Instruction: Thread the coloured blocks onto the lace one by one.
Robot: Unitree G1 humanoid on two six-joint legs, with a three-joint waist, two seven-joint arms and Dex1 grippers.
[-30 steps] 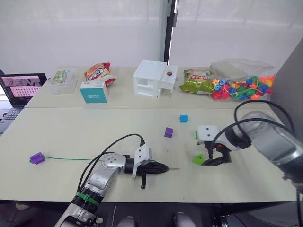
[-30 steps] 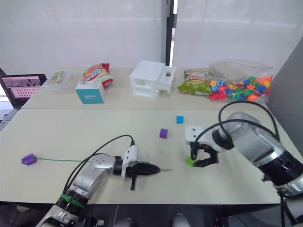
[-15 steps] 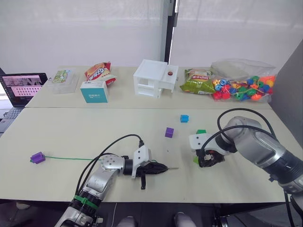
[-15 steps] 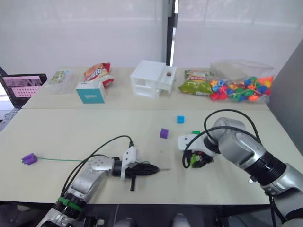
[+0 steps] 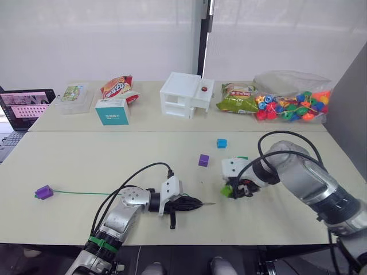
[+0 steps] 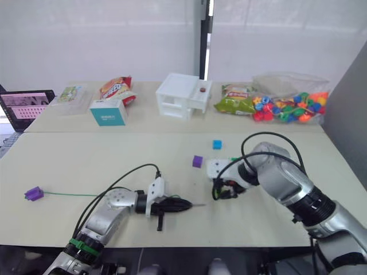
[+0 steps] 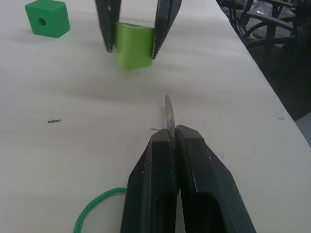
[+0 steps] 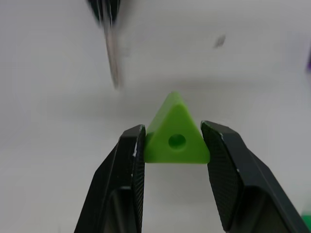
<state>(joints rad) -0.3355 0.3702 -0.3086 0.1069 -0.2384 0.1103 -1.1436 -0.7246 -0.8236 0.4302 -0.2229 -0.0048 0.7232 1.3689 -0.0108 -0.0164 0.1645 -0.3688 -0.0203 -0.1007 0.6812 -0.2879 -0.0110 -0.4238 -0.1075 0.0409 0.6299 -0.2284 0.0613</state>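
My left gripper [image 5: 194, 201] lies low on the table, shut on the stiff greyish tip [image 7: 168, 114] of the lace. The thin green lace [image 5: 80, 193] trails left to a purple block [image 5: 43, 192] at its far end. Just right of the tip, my right gripper [image 5: 232, 189] is shut on the lime green block [image 8: 175, 138], whose hole faces the wrist camera. The tip [image 8: 112, 58] points toward this block with a short gap between them. A darker green block [image 7: 46, 18] sits behind the right gripper. Another purple block [image 5: 203, 160] and a blue block [image 5: 222, 143] lie farther back.
Along the far table stand a bag of bright beads [image 5: 292, 106], a green snack bag [image 5: 236, 103], a white toy house [image 5: 186, 94], a teal box [image 5: 112, 112], a clear box [image 5: 74, 97] and a laptop [image 5: 23, 106]. A black cable [image 5: 143, 172] loops by my left arm.
My right gripper has shut on the lime green block and carried it left, toward the lace tip. The left gripper has stayed where it was, still holding the tip.
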